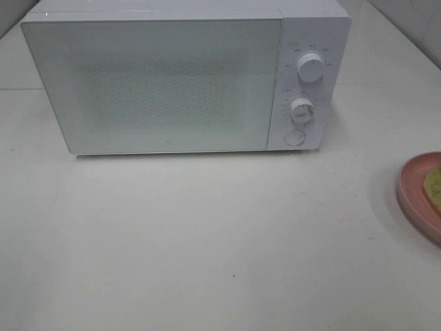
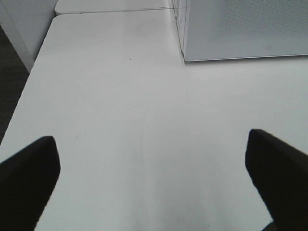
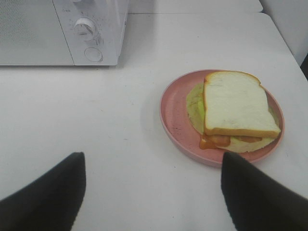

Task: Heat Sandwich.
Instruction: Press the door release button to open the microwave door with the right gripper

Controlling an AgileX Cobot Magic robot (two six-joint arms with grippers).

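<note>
**Nearer arm: the right**

The stacked sandwich [image 3: 236,108] of pale bread with green and reddish filling sits on a round pink plate [image 3: 171,118] at the right edge of the high view. It is just ahead of the right gripper [image 3: 151,168], whose jaws are wide and empty. The left gripper [image 2: 151,142], equally spread, faces only white tabletop [image 2: 120,96]. Of the 2 arms, the right is nearer.

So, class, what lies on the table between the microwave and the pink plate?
Nothing: only bare white table separates microwave and plate, clearest in the right wrist view.
</note>
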